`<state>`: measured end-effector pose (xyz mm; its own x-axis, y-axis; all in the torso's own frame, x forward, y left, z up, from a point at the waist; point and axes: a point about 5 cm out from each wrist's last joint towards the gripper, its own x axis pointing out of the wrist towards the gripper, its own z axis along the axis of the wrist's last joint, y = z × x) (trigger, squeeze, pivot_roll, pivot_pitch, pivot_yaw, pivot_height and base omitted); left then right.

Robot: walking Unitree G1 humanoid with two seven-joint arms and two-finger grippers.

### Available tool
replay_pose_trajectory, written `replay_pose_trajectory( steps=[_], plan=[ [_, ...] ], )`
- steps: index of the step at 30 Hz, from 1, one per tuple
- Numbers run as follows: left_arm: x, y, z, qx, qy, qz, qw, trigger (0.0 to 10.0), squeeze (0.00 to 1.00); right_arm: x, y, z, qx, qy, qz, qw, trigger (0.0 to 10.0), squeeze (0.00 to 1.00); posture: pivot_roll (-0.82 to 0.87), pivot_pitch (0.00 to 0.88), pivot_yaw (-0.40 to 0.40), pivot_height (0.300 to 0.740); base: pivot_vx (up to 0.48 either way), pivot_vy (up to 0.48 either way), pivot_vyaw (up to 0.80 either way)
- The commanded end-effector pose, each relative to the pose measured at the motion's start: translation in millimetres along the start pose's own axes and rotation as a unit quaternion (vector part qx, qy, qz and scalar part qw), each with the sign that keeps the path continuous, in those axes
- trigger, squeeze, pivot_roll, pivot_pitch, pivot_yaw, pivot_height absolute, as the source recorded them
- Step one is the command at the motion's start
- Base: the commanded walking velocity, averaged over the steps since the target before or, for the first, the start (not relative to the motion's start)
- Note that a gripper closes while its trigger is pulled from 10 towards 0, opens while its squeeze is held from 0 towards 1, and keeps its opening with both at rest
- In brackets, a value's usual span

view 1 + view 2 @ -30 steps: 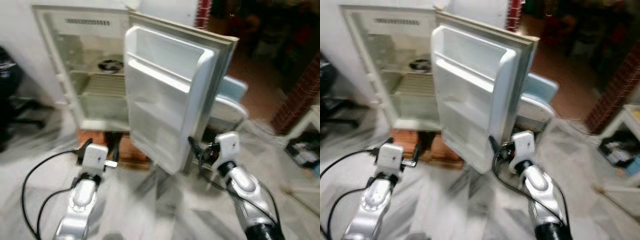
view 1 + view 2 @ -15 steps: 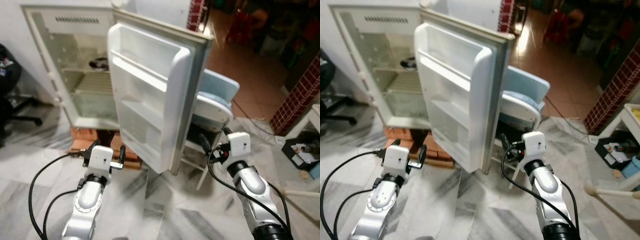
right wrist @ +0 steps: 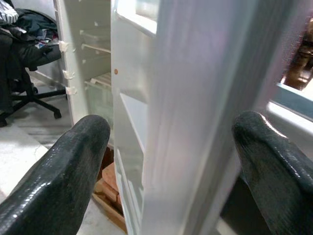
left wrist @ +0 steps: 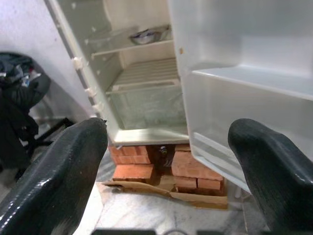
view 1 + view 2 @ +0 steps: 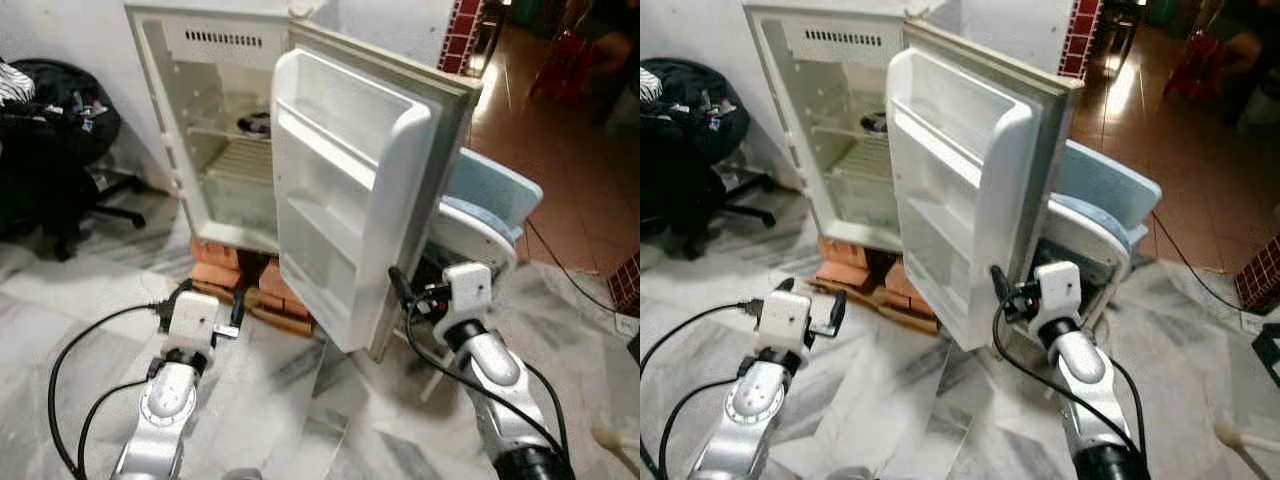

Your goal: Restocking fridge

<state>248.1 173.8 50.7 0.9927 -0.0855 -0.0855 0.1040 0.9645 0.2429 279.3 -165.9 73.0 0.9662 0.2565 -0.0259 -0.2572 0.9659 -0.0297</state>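
I see my left gripper [image 5: 238,312] spread wide and empty, low before the fridge [image 5: 215,150], which stands on bricks [image 5: 225,275]. Its door [image 5: 350,190] swings open. My right gripper [image 3: 161,147], wide and empty too, straddles the door's edge.

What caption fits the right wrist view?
Open right claw facing the edge of the open fridge door, with the fridge interior and an office chair beyond.
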Motion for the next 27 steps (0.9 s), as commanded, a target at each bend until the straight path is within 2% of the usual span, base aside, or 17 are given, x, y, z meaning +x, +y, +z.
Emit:
replay_pose_trajectory(
  steps=[1, 6, 9, 12, 19, 20, 27],
  plan=[
    [-0.5, -0.1, -0.5, -0.003, 0.001, 0.002, 1.0, 10.0, 0.0, 2.1, -2.2, 1.8, -0.006, -0.002, -0.003, 1.0, 10.0, 0.0, 0.05, 0.0, -0.056, 0.74, 0.244, 0.0, 0.0],
    [-0.2, -0.6, -0.5, -0.003, 0.001, 0.002, 1.0, 10.0, 0.0, 5.0, -1.5, 3.8, -0.008, -0.005, -0.004, 1.0, 10.0, 0.0, 0.04, 0.0, -0.058, 0.74, 0.049, 0.0, 0.0],
    [-0.3, -0.5, -2.6, -0.005, 0.008, 0.005, 1.0, 10.0, 0.0, 9.6, -6.0, 8.1, -0.015, -0.01, -0.026, 1.0, 10.0, 0.0, 0.04, 0.0, -0.06, 0.74, 0.0, 0.0, 0.0],
    [-2.2, -1.7, -5.2, -0.008, 0.013, 0.005, 1.0, 10.0, 0.0, 16.0, -10.0, 11.5, -0.001, -0.012, -0.043, 0.999, 10.0, 0.0, 0.05, 0.0, -0.062, 0.74, 0.0, 0.0, 0.0],
    [-10.4, -5.5, -17.2, -0.002, 0.047, 0.002, 0.999, 10.0, 0.0, 44.4, -15.2, 29.9, 0.02, -0.026, -0.05, 0.998, 10.0, 0.0, 0.07, 0.0, -0.072, 0.74, 0.0, 0.0, 0.0],
    [-14.7, -4.5, -20.8, -0.002, 0.057, 0.004, 0.998, 10.0, 0.0, 52.4, -16.5, 32.6, 0.021, -0.02, -0.062, 0.998, 10.0, 0.0, 0.08, 0.0, -0.077, 0.74, 0.0, 0.0, 0.0],
    [-27.3, -4.0, -26.3, 0.006, 0.074, 0.01, 0.997, 10.0, 0.0, 79.6, -19.9, 39.9, 0.032, 0.027, -0.123, 0.992, 10.0, 0.0, 0.13, 0.0, -0.095, 0.74, 0.0, 0.0, 0.0]
  ],
)
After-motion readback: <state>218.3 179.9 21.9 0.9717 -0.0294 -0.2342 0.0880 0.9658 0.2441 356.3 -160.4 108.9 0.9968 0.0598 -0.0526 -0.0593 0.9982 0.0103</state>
